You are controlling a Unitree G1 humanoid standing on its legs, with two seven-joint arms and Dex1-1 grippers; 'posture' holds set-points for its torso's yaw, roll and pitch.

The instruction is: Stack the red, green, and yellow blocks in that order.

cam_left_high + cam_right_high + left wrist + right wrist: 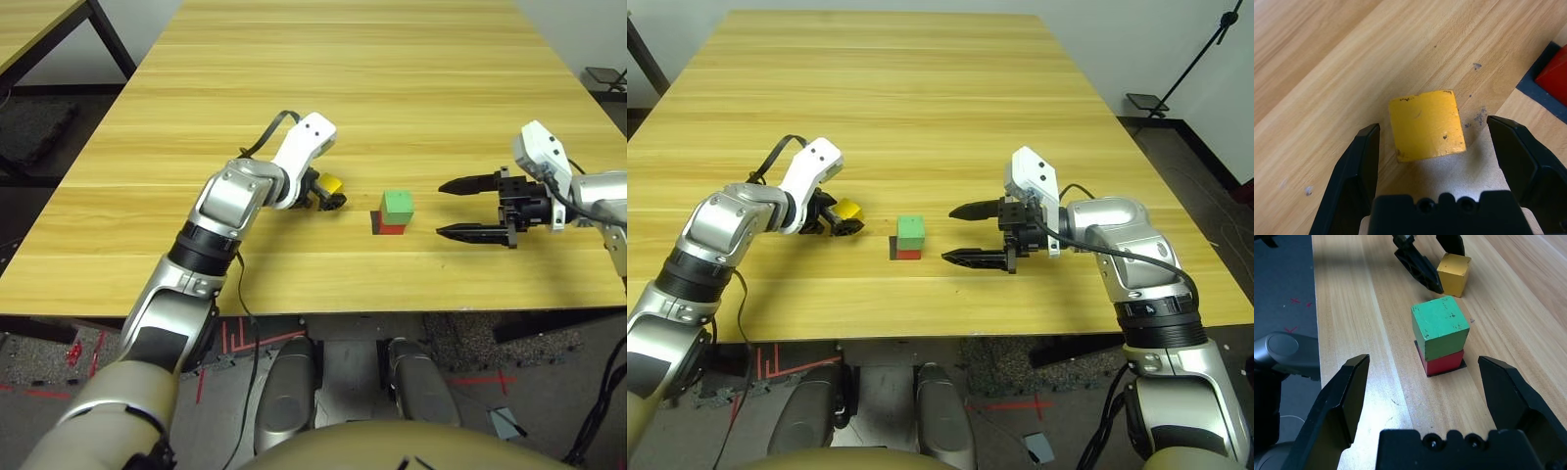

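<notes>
The green block (397,206) sits on top of the red block (391,228), which rests on a flat black patch (1443,373) near the table's middle front. Left of this stack lies the yellow block (332,183) on the wood. My left gripper (331,196) is open around the yellow block (1426,125), one black finger on each side with gaps showing, not touching it. My right gripper (468,208) hovers open to the right of the stack, pointing at it, with nothing between its fingers.
The wooden table (362,88) stretches far back with bare room behind the blocks. A second table's corner (39,24) shows at the far left. The front edge runs close below the stack.
</notes>
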